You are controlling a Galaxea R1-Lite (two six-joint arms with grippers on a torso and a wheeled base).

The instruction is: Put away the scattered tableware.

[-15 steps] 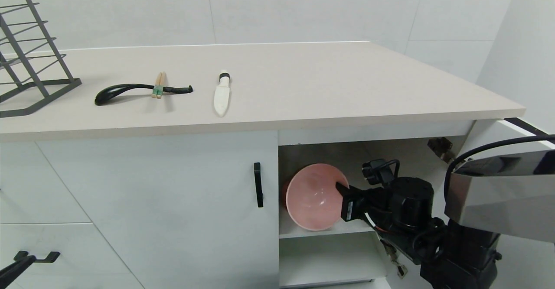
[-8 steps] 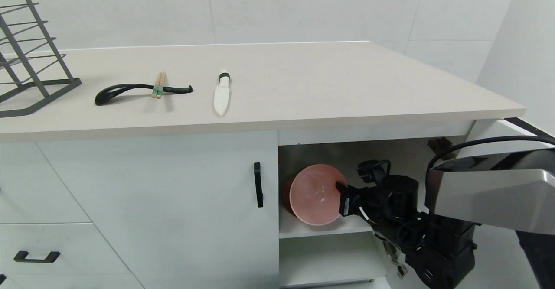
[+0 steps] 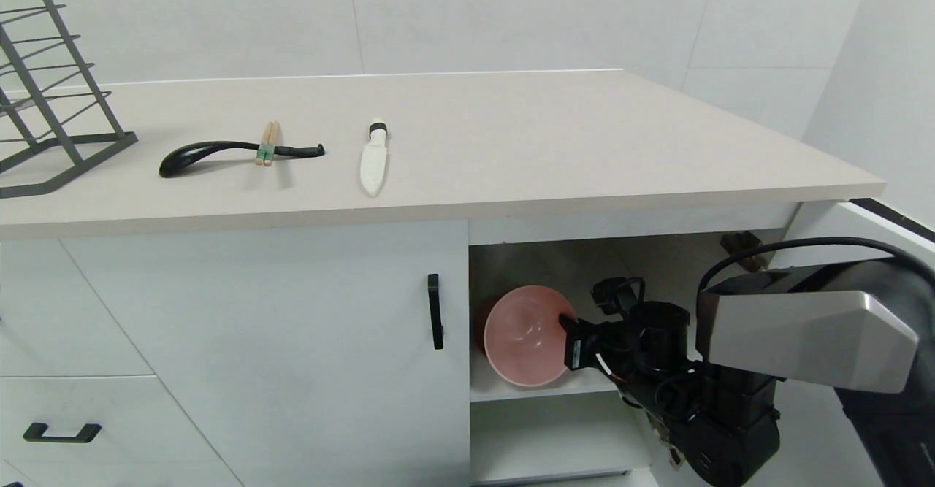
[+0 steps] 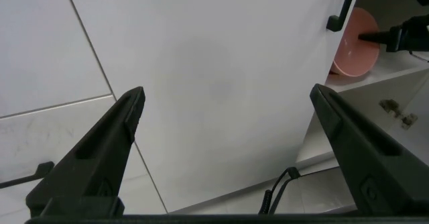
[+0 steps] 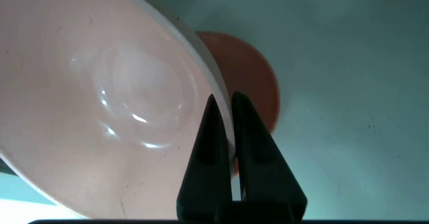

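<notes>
A pink bowl [image 3: 522, 334] sits tilted on its side in the open cabinet, on the upper shelf [image 3: 540, 386]. My right gripper [image 3: 566, 324] is shut on the bowl's rim. In the right wrist view its fingers [image 5: 221, 133] pinch the rim of the pink bowl [image 5: 114, 110], with a darker orange dish [image 5: 251, 73] behind it. On the countertop [image 3: 511, 129] lie a black ladle [image 3: 219, 152], a pair of chopsticks [image 3: 266, 144] across its handle, and a white knife [image 3: 374, 157]. My left gripper [image 4: 224, 103] stands open in front of the white cabinet door [image 4: 221, 83].
A dark wire dish rack [image 3: 44, 85] stands at the countertop's left end. The left cabinet door with a black handle [image 3: 434, 310] is closed. The right cabinet door [image 3: 869, 217] is swung open. A drawer with a black handle [image 3: 62, 432] sits lower left.
My right arm has pushed the bowl deeper into the cabinet and slightly lower onto the shelf. My left gripper has dropped out of the head view's lower left corner.
</notes>
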